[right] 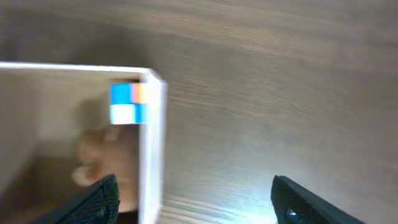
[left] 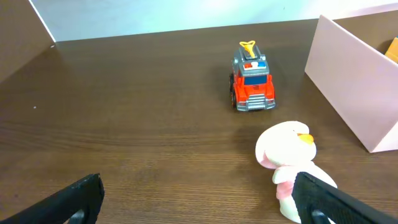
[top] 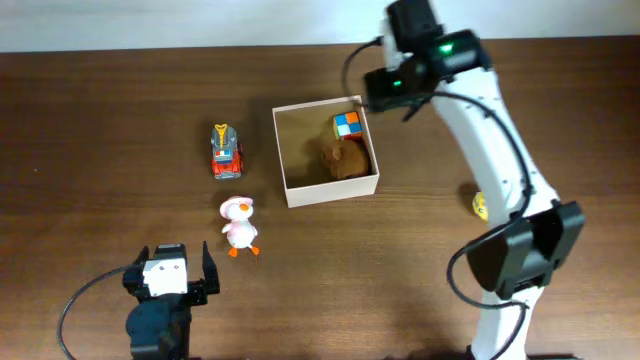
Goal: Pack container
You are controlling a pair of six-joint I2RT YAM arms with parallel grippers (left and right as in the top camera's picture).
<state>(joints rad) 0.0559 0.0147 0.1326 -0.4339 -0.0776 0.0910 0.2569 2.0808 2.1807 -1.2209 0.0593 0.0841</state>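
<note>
Overhead | 1 container, 2 toys inside | 1 truck, 1 duck outside | both jaws open, empty

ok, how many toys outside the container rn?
3. Red fire truck left of the container; white duck nearer the left arm; small yellow item at right, half hidden behind the right arm, kind unclear.

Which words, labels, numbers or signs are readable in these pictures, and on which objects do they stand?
No text can be read.
Any marks on the toy fire truck are too small to tell.
The container, the coloured cube and the plush duck show no writing.
</note>
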